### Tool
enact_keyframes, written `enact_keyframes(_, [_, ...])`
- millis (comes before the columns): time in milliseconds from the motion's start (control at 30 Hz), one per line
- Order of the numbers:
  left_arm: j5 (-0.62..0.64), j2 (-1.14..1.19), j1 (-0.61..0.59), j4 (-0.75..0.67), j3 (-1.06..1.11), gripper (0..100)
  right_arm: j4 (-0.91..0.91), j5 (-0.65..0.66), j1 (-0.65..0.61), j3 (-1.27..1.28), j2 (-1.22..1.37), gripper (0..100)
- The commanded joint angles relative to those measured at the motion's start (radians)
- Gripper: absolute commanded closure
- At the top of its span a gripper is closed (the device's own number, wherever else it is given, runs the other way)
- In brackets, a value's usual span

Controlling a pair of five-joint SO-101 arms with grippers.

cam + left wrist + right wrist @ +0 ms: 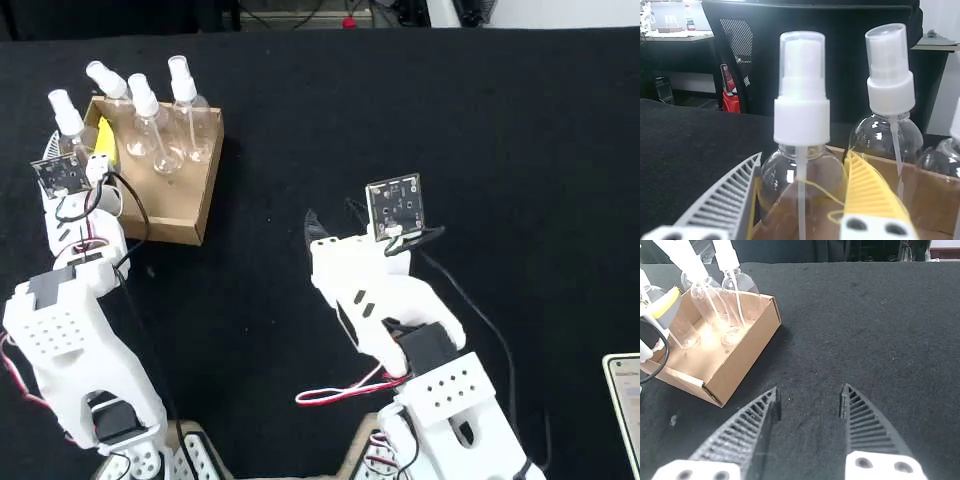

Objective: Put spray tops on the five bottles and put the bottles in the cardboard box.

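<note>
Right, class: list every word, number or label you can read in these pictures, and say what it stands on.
No text can be read.
The bottles and the cardboard box: plain, no print.
The flat object at the table's right edge: marks too small to read.

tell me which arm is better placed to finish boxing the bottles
Left: the left gripper holds a capped bottle at the cardboard box; the right gripper hangs open over the black table, apart from the box.

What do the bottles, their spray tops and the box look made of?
Bottles: clear glossy plastic, possibly glass; you see through them, with highlights. Spray tops: white plastic, translucent caps. Box: matte brown cardboard, raw cut edges.
</note>
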Motion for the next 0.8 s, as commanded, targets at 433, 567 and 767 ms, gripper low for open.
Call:
enact_keyframes(433, [0.005, -0.052, -0.022, 0.000, 0.035, 83, -0.020, -0.002, 0.018, -0.001, 0.013, 80.8])
enact_keyframes(567, [0.006, -0.052, -0.033, -0.002, 0.033, 83, -0.020, -0.002, 0.018, -0.001, 0.013, 80.8])
enact_keyframes(767, [0.003, -0.052, -0.035, -0.002, 0.035, 83, -0.020, -0.002, 0.018, -0.001, 0.013, 80.8])
